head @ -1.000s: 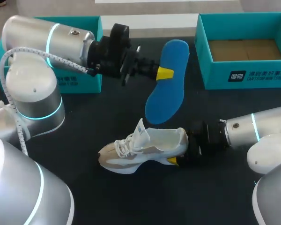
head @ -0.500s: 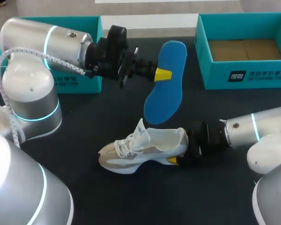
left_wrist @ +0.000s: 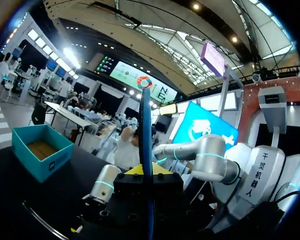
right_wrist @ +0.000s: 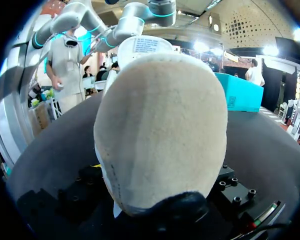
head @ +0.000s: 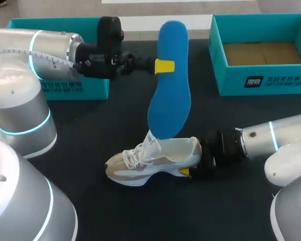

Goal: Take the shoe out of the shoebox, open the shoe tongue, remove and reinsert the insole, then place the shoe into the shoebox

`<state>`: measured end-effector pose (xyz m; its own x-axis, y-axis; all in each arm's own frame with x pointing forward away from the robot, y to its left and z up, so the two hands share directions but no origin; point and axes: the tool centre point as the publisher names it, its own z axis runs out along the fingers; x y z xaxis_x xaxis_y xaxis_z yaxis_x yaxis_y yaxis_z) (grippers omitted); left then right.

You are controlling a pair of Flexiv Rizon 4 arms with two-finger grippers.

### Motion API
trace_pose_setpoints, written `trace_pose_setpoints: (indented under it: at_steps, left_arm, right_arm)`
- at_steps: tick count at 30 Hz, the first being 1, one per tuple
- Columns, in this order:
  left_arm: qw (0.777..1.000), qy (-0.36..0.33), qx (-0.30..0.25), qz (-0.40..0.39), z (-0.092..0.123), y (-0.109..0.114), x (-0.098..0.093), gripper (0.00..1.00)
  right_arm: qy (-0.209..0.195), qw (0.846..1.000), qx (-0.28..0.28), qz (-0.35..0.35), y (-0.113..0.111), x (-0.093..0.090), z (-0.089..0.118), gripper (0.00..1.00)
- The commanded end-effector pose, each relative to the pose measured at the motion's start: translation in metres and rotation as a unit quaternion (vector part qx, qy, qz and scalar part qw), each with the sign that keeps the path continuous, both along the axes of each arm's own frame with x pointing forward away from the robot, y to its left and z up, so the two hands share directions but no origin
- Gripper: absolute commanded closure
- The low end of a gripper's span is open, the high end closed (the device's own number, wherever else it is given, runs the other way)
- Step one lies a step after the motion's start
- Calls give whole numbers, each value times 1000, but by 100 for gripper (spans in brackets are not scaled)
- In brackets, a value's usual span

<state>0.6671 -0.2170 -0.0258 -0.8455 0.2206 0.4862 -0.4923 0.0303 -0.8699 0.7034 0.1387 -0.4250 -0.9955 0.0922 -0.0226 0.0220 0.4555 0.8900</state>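
A blue insole (head: 169,100) hangs in the air, its lower end just above the opening of the shoe. My left gripper (head: 163,66) is shut on its upper part. In the left wrist view the insole (left_wrist: 147,125) shows edge-on, pinched between the yellow tips of my left gripper (left_wrist: 148,171). The white and beige shoe (head: 155,160) stands on the dark table with its tongue raised and its toe pointing left. My right gripper (head: 193,164) clasps its heel from the right. The heel (right_wrist: 160,130) fills the right wrist view and hides the fingers.
An open teal shoebox (head: 261,80) with a cardboard floor stands at the back right; it also shows as the teal box (left_wrist: 40,155) in the left wrist view. A second teal box (head: 83,85) sits at the back left, behind my left arm. My right arm lies along the table's right side.
My left arm has swung the insole from a slant to nearly upright and shifted it left, bringing its lower end over the shoe's opening. The right arm and shoe have not moved.
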Motion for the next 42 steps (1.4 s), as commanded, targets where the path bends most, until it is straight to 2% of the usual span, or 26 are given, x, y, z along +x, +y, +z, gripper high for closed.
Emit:
trace_pose_setpoints:
  at_steps: [1,3,4,9,24,28,34,42]
  left_arm:
    - [993,114,-18,-3,1,3,-11,100]
    - [989,149,-10,6,6,4,-13,100]
    - [988,150,-15,14,10,4,-13,100]
    - [986,164,27,24,25,10,-10,100]
    - [985,168,31,21,25,11,-9,100]
    - [985,164,30,42,36,-3,-24,100]
    - [983,168,29,74,59,-14,-37,100]
    - [984,165,45,48,69,-21,-43,100]
  right_arm:
    - [0,1000,-2,-1,3,1,-4,100]
    - [0,1000,-2,-1,3,1,-4,100]
    - [0,1000,-2,-1,3,1,-4,100]
    - [0,1000,-2,-1,3,1,-4,100]
    - [0,1000,-2,-1,3,1,-4,100]
    - [0,1000,-2,-1,3,1,-4,100]
    - [0,1000,-2,-1,3,1,-4,100]
    - [0,1000,-2,-1,3,1,-4,100]
